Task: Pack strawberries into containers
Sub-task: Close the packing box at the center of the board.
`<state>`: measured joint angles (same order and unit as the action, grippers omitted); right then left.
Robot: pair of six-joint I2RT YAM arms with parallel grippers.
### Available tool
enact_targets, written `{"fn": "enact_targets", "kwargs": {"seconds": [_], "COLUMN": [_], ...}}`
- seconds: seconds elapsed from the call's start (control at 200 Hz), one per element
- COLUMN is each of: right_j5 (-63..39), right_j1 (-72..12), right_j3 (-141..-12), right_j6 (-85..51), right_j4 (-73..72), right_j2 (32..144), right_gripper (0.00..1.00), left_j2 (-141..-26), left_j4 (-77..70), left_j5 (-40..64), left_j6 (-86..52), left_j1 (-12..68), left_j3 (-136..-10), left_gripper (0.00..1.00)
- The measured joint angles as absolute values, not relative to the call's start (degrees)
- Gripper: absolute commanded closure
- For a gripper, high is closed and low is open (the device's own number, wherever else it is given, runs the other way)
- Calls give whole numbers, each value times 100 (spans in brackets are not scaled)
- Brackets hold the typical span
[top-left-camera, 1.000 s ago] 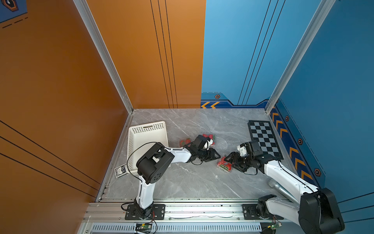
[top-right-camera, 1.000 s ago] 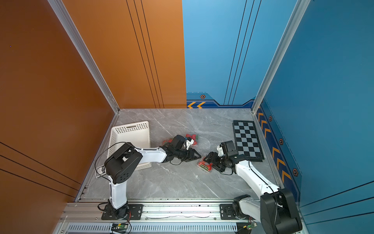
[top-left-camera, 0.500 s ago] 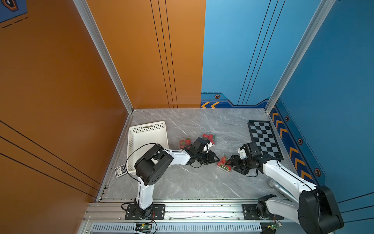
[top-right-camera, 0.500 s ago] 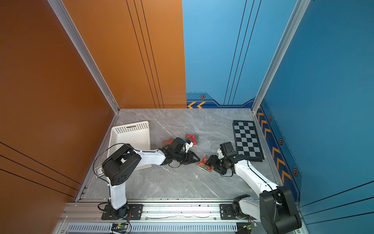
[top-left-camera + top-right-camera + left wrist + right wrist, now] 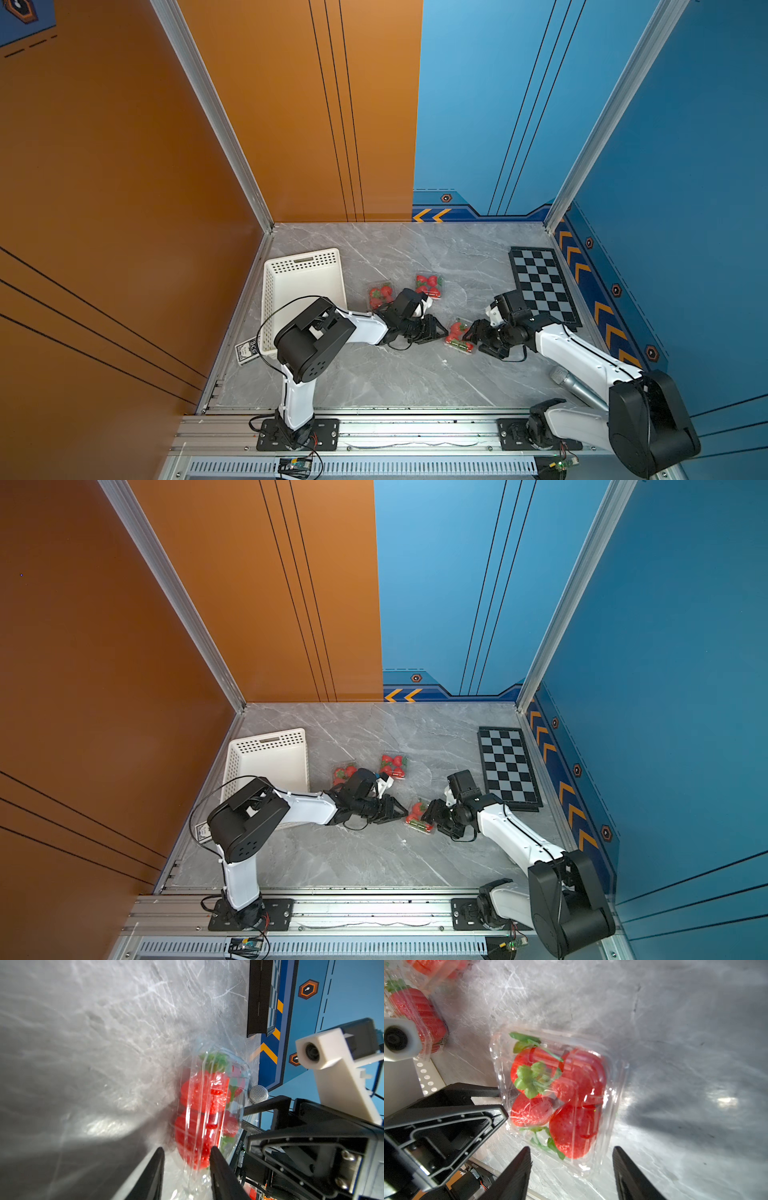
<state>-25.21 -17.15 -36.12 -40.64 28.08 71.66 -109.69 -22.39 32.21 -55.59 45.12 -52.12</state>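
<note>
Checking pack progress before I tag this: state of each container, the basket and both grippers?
near container: four strawberries inside, lid down
container by basket: filled, lid unclear
farthest container: filled, lid unclear
white basket: visible part empty
left gripper: straddles near container's end, grip unclear
right gripper: open, holding nothing

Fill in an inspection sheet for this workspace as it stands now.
Surface: grey veined marble tabletop, glossy.
Job's things: three clear plastic clamshell boxes of red strawberries; the box between the grippers shows four berries.
Clutter: white perforated plastic basket, black-and-white checkerboard, silver microphone, small card box.
Grippers: left gripper jaws apart at that box's edge, grip unclear; right gripper open, facing it.
Cables: black cable loops off the left arm.
Surroundings: orange wall panels, blue wall panels, aluminium front rail.
</note>
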Motion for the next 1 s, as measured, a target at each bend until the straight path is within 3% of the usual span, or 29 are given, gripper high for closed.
{"fn": "enact_targets", "kwargs": {"seconds": [0.561,0.706,0.996], "right_j5": [-2526,-2526,-2528], "right_j1": [-1909,-1973,-2038], "right_j3": [-3857,-3909,-3938], "right_j6": [-4045,-4045,-4045], "right_j4": [2727,2655,2571], "right_j2": [7802,7955,8005], "right_gripper": [41,41,41], "left_j2": [-10689,-10680,-10541], "left_j4": [-2563,-2685,-2832], "left_j5": [3218,3214,3175], "left_j6": [-5819,-5876,-5975], "left_j1": [4600,4611,4622], "left_j3": [-4762,-4611,-4383], "left_gripper": [62,57,57]}}
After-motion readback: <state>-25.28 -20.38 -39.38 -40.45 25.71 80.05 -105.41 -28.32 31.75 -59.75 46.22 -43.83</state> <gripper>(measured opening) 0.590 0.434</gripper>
